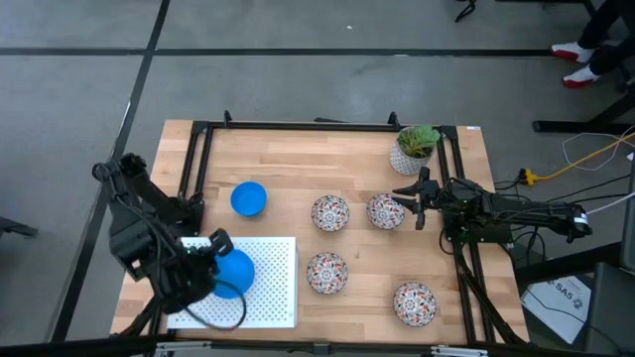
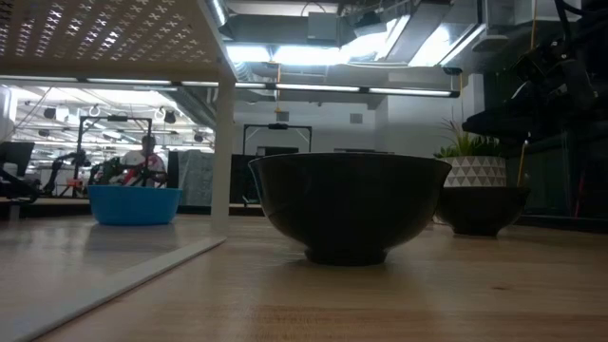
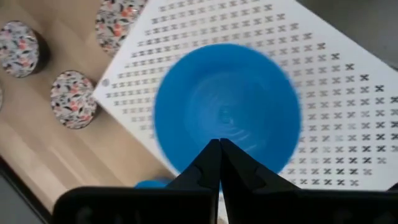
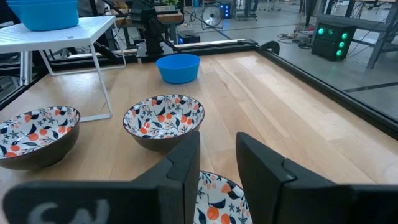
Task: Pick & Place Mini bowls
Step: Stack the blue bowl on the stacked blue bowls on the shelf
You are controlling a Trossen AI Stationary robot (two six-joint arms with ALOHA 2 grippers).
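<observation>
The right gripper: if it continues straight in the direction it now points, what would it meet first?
Probably the floral bowl just ahead of the right gripper: its rim shows between the open fingers, also in the high view. Depth is unclear, so it might pass just above the rim.

Two bright blue bowls are showing: one (image 1: 249, 198) on the light wood tabletop (image 1: 298, 159), one (image 1: 234, 275) on the white perforated shelf (image 1: 273, 288). Four floral bowls (image 1: 330, 212) are showing white, red-and-blue. Green plant (image 1: 418, 139) is sitting in a white pot (image 1: 405, 162).
</observation>
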